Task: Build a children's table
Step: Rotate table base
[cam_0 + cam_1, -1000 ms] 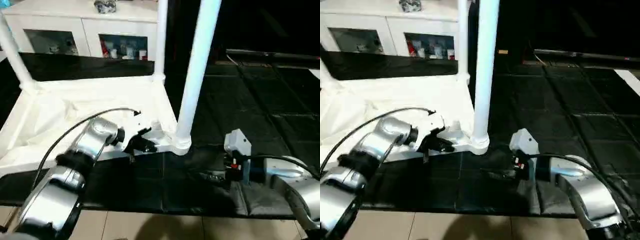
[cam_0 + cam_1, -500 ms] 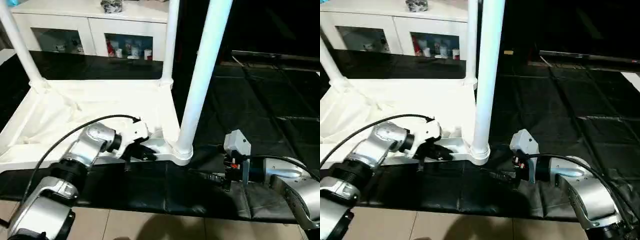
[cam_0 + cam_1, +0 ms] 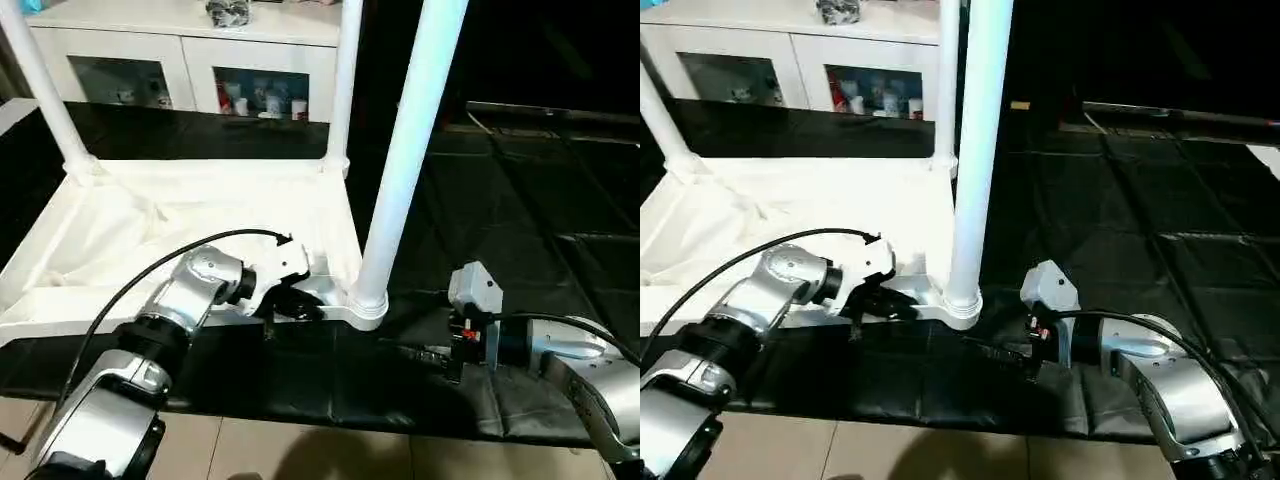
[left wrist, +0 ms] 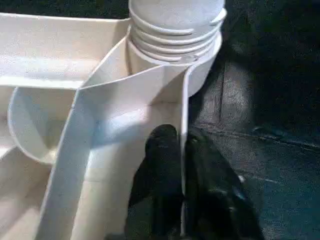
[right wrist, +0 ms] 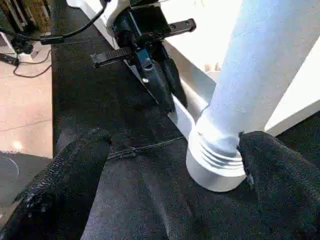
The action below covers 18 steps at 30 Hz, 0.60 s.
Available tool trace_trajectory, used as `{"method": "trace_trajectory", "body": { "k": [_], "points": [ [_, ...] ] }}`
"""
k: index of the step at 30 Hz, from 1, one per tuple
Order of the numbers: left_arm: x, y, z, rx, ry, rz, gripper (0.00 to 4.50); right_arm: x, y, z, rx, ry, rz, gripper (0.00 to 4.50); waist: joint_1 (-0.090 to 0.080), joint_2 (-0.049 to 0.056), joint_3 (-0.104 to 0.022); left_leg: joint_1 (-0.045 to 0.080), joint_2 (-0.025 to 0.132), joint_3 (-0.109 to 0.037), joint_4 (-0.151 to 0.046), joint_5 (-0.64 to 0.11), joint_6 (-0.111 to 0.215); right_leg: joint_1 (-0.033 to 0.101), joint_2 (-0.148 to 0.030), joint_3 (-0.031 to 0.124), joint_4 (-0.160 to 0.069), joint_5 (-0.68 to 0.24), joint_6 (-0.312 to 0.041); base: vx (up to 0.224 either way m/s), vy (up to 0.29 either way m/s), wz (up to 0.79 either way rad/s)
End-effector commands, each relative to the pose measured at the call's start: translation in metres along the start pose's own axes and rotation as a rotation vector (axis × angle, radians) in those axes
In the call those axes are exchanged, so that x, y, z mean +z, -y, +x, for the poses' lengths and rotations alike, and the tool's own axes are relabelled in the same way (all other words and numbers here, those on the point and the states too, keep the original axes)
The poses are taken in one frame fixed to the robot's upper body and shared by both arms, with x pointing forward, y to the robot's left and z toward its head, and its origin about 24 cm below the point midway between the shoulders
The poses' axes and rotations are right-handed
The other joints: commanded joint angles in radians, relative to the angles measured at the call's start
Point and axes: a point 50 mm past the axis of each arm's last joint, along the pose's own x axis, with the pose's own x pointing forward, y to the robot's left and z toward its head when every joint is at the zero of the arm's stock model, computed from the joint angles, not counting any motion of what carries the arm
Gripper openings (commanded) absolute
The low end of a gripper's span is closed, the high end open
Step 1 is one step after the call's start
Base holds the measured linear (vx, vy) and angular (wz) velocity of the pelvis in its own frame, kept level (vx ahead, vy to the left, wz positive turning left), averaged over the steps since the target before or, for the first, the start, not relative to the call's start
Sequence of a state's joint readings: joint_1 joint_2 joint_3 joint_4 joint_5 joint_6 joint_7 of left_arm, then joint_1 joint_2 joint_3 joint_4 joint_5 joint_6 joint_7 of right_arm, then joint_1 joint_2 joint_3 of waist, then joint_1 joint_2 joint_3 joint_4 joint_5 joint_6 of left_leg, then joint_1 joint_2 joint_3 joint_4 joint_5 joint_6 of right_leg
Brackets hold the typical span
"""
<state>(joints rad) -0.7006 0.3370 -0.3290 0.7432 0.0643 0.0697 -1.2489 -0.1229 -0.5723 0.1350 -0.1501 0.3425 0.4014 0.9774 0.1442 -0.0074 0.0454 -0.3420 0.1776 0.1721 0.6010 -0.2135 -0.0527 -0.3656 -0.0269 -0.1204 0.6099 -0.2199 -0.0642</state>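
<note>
Head views look down on a black mat (image 3: 520, 230) covering the floor, with a white cabinet (image 3: 180, 55) with glass doors standing at its far edge. On the mat lies the table (image 3: 180, 225), upside down, its square white top flat and its ribbed underside facing up. Three white legs rise from its corner sockets: one at the far left (image 3: 40, 90), one at the far right (image 3: 347, 80), and the nearest leg (image 3: 405, 160) at the near right corner, seated in its round socket (image 3: 366, 305).

Along the near edge of the top, the left gripper (image 3: 290, 305) reaches in from the silver forearm; the left wrist view shows its two black fingers (image 4: 162, 175) pressed together on the thin upright rim (image 4: 184, 150) of the table, just beside that socket.

Just beside the same corner, the right gripper (image 3: 1005, 352) lies low over the mat with its fingers (image 5: 70, 170) spread wide apart, one to each side of the near leg's base without touching it.
</note>
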Motion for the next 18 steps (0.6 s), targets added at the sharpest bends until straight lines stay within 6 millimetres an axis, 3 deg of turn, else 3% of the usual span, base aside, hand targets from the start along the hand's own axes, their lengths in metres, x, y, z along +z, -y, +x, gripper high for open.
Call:
{"method": "trace_trajectory", "body": {
  "k": [1,11,15,16,18],
  "points": [
    [0.002,-0.003,-0.002,0.017,-0.001,0.013,0.10,0.002,0.002,-0.004,-0.015,-0.005,-0.020,4.50,0.001,0.003,-0.061,-0.004,0.072,-0.033,-0.061,-0.058,0.082,0.056,-0.145,0.082,-0.090,-0.149,-0.046,0.000,0.000,0.00],
    [-0.002,0.003,-0.003,-0.053,-0.010,0.067,0.10,0.003,0.008,-0.004,-0.036,0.011,-0.016,4.50,0.000,0.001,-0.061,-0.004,0.073,-0.033,-0.062,-0.058,0.082,0.055,-0.146,0.083,-0.090,-0.160,-0.040,0.000,0.000,0.00],
    [0.002,0.014,-0.003,-0.178,0.040,0.101,0.10,0.005,0.021,-0.004,-0.058,0.065,0.013,4.50,-0.003,0.003,-0.064,-0.003,0.075,-0.031,-0.061,-0.041,0.081,0.053,-0.148,0.084,-0.085,-0.124,-0.065,0.000,0.000,0.00],
    [0.001,0.017,-0.003,-0.213,0.032,0.116,0.10,0.006,0.021,-0.004,-0.025,0.075,0.017,4.50,-0.004,-0.003,-0.062,-0.004,0.075,-0.029,-0.061,-0.036,0.085,0.053,-0.145,0.085,-0.081,-0.105,-0.072,0.000,0.000,0.00],
    [0.001,0.020,-0.003,-0.244,0.020,0.132,0.10,0.007,0.019,-0.003,0.022,0.078,0.020,4.50,0.004,0.002,-0.062,-0.001,0.076,-0.027,-0.059,-0.039,0.095,0.050,-0.146,0.085,-0.079,-0.105,-0.073,0.000,0.000,0.00]
  ]
}}
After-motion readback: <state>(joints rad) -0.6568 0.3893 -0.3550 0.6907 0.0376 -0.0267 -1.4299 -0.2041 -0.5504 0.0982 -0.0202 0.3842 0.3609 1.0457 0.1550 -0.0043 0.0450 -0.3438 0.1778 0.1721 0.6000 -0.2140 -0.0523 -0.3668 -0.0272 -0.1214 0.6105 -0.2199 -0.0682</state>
